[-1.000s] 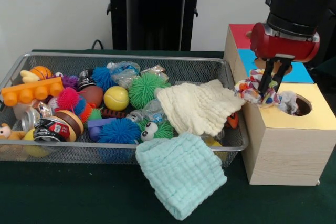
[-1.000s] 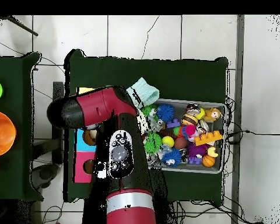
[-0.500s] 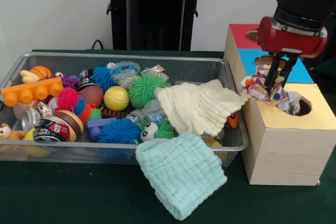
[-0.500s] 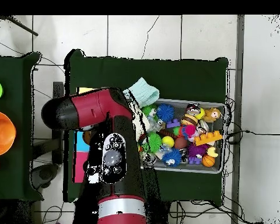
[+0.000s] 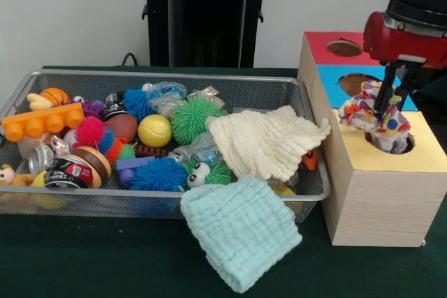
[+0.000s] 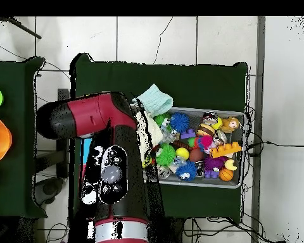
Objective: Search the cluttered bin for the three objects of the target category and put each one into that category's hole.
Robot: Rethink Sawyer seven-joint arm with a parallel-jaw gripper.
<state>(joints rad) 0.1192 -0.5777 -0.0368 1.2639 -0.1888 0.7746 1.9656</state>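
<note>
The bin (image 5: 160, 74) is a wide wire-mesh basket full of toys, and it also shows in the overhead view (image 6: 245, 147). My gripper (image 5: 390, 107) is shut on a colourful patterned cloth (image 5: 370, 118). It holds the cloth over the round hole (image 5: 401, 143) in the yellow-topped box (image 5: 419, 162), and the cloth's lower end hangs in the hole. A cream cloth (image 5: 262, 143) lies in the bin's right end. A mint cloth (image 5: 241, 232) hangs over the bin's front rim onto the table; it also shows in the overhead view (image 6: 156, 99). In the overhead view the arm (image 6: 113, 171) hides the gripper and boxes.
Behind the yellow box are a blue-topped box (image 5: 334, 78) and a red-topped box (image 5: 323, 41), each with a hole. The bin holds spiky balls, a yellow ball (image 5: 154, 130), an orange brick (image 5: 42, 122), cans and other toys. The black pedestal (image 5: 202, 15) stands behind the bin.
My gripper has carried the patterned cloth to the right in the front view, from the box's left edge to over the yellow box's hole. In the overhead view the arm has swung left.
</note>
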